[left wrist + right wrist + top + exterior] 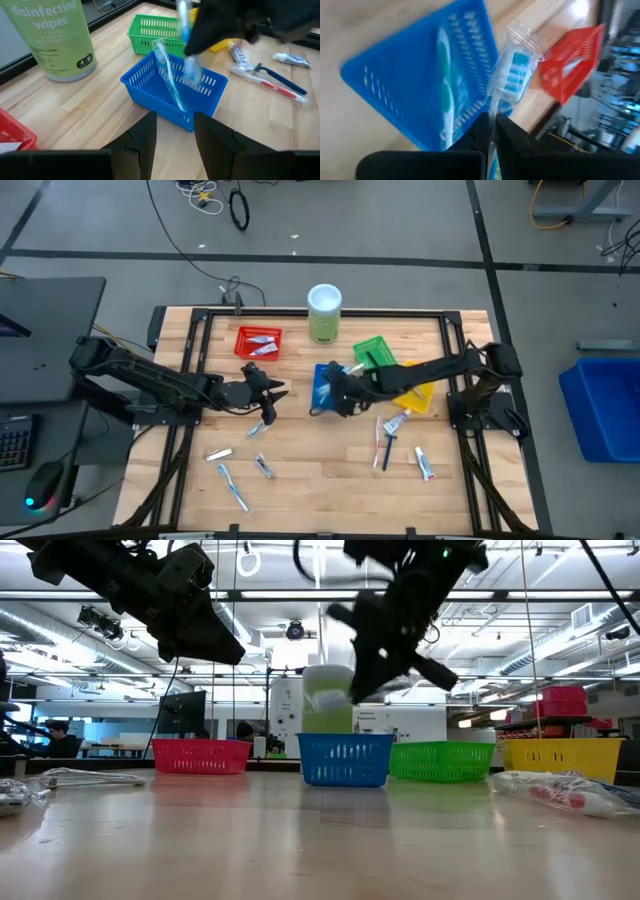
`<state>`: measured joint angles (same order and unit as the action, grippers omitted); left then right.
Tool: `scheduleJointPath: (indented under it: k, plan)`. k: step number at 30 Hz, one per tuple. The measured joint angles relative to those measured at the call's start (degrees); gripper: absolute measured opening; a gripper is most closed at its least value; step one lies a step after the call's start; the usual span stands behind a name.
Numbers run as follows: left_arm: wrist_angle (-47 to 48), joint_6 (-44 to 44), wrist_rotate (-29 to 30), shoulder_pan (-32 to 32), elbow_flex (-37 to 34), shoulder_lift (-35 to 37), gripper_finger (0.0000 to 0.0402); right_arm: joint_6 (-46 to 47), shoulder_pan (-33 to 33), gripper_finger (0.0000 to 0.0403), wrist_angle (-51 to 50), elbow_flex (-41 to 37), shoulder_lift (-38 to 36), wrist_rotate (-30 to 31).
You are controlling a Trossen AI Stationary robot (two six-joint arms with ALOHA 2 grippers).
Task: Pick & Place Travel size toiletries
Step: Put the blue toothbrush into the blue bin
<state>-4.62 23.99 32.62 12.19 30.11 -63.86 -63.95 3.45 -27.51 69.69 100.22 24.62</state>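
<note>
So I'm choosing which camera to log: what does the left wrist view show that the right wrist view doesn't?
Only the left wrist view shows the green basket, the razor on the table and the open left gripper. Only the right wrist view shows the whole red basket and, up close, the right gripper shut on the wrapped toothbrush. Both show the blue basket and that toothbrush over it.

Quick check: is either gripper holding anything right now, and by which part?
The right gripper holds a wrapped toothbrush by the head end of its clear wrapper, brush head outward, above the blue basket. The left gripper holds nothing; its jaws are open.
</note>
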Motion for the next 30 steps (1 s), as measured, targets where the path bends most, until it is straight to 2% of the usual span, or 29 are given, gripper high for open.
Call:
scheduleJointPath:
  k: [6, 10, 18, 30]
  plan:
    - [0.2, -0.7, 0.0, 0.0, 0.0, 0.0, 0.0136, -6.7, -3.1, 0.0018, -0.5, -0.7, 1.8, -4.1]
    - [0.7, -0.8, 0.0, 0.0, 0.0, 0.0, 0.0136, -7.4, -3.2, 0.0018, 0.7, -0.7, 4.0, -2.4]
    - [1.3, -1.3, 0.0, 0.0, 0.0, 0.0, 0.0136, -10.2, -2.2, 0.002, 3.1, -0.7, 7.5, -2.7]
    - [1.6, -0.9, -0.2, 0.0, 0.0, 0.0, 0.0136, -6.5, -0.5, 0.009, 3.9, -0.7, 7.5, -2.5]
